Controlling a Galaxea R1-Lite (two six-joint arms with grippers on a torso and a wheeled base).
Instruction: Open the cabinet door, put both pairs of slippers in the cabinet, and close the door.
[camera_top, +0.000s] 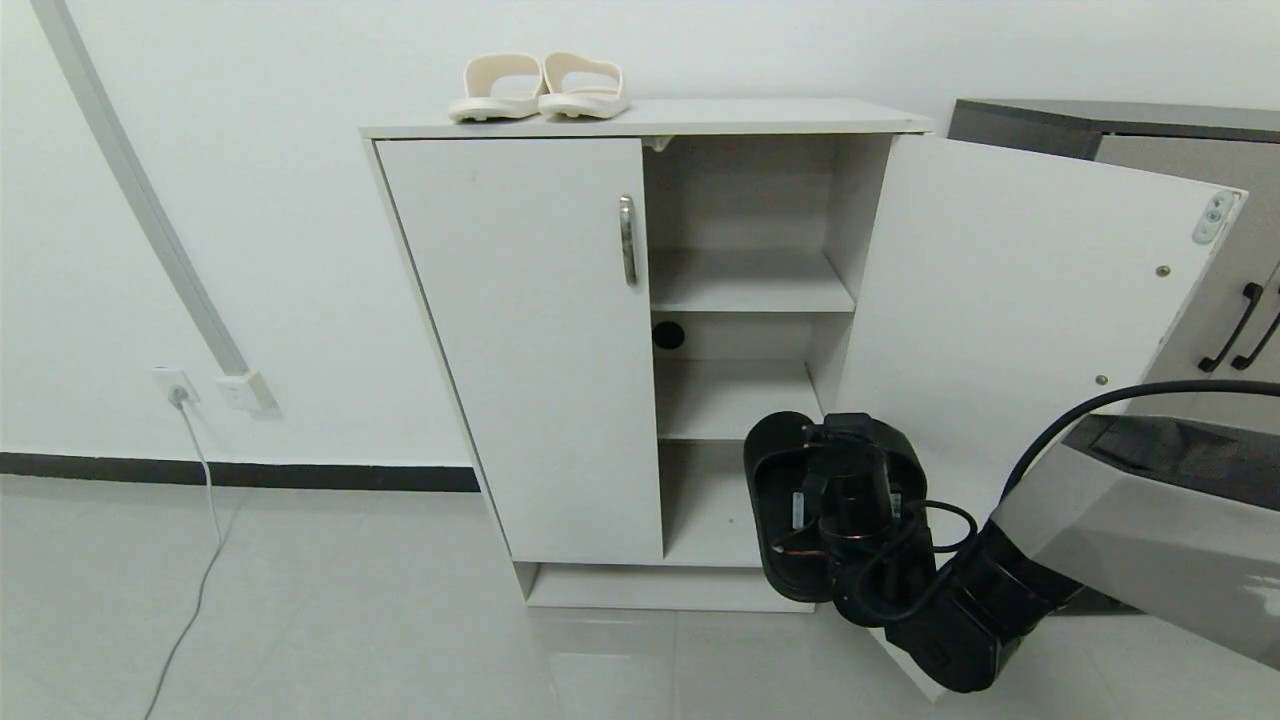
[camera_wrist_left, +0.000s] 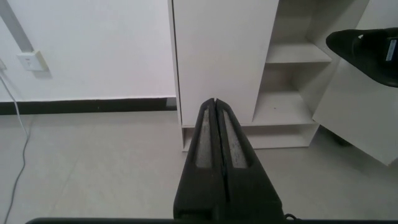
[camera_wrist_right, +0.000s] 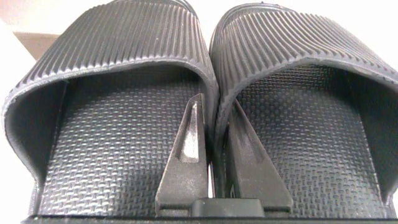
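A white cabinet (camera_top: 520, 340) stands against the wall with its right door (camera_top: 1010, 330) swung open and its left door shut. A cream pair of slippers (camera_top: 540, 87) rests on its top. My right gripper (camera_top: 830, 480) hangs in front of the open lower compartment, shut on the black pair of slippers (camera_top: 775, 490). In the right wrist view its fingers (camera_wrist_right: 189, 149) pinch the two inner edges of the black slippers (camera_wrist_right: 124, 93) together. My left gripper (camera_wrist_left: 214, 106) is shut on nothing, well above the floor and pointing at the cabinet (camera_wrist_left: 224, 56).
Three bare shelves (camera_top: 745, 285) show inside the open right half. A grey cabinet (camera_top: 1200, 200) stands behind the open door. A wall socket with a cable (camera_top: 180, 395) is on the left. Tiled floor (camera_top: 300, 610) lies in front.
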